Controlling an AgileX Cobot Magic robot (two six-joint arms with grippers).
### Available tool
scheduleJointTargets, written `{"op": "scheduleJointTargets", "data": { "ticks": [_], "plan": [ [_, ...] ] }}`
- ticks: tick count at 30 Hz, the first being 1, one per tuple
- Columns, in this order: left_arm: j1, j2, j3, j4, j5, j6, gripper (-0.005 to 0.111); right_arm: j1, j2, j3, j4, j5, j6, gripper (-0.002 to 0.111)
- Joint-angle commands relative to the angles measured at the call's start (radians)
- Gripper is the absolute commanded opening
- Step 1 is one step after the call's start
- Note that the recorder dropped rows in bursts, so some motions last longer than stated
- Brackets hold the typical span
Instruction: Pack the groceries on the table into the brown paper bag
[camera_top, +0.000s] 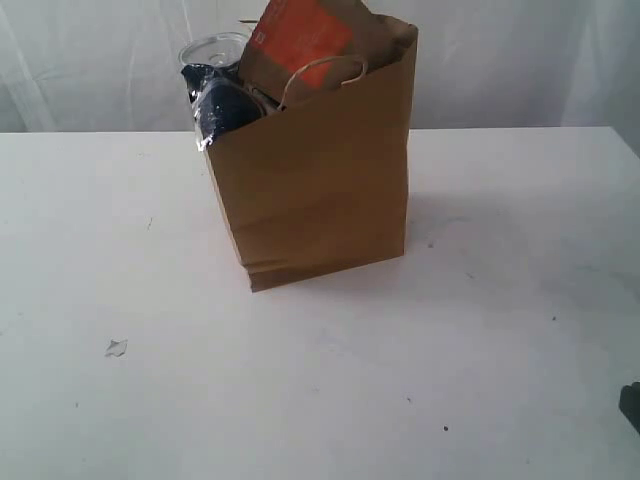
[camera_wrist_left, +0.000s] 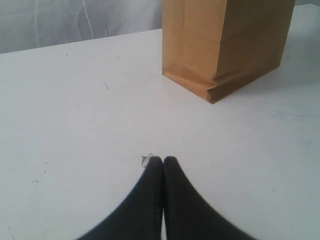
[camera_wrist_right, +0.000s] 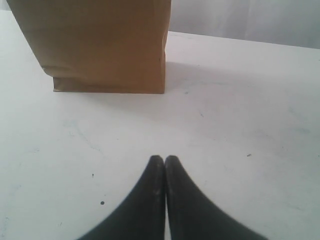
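Left gripper (camera_wrist_left: 163, 159) low over table (camera_top: 300, 390), jaws together, empty; right gripper (camera_wrist_right: 164, 158) likewise; the 2 point at bag (camera_top: 315, 180), apart from it; pouch (camera_top: 300, 35), packet (camera_top: 222, 108), jar (camera_top: 208, 47) stick out of its top.

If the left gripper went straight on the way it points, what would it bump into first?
Probably the brown paper bag, right at its side edge; only table lies between. The left gripper lines up with that edge, so it might just brush past. Depth is hard to judge.
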Motion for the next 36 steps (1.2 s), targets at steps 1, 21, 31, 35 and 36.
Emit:
{"op": "scheduleJointTargets", "data": {
  "ticks": [1,21,31,35,36],
  "plan": [
    [0.0,-0.005,0.003,-0.005,0.002,-0.009,0.0,-0.003,-0.007,0.007,0.0,-0.005,-0.01,0.0],
    [0.198,-0.005,0.003,-0.005,-0.001,-0.009,0.0,-0.003,-0.007,0.007,0.0,-0.005,-0.01,0.0],
    [0.222,-0.005,0.003,-0.005,-0.001,-0.009,0.0,-0.003,-0.007,0.007,0.0,-0.005,-0.01,0.0],
    [0.222,-0.005,0.003,-0.005,-0.001,-0.009,0.0,-0.003,-0.007,0.007,0.0,-0.005,-0.01,0.0],
    [0.222,-0.005,0.003,-0.005,-0.001,-0.009,0.0,-0.003,-0.007,0.007,0.0,-0.005,-0.01,0.0]
  ]
}}
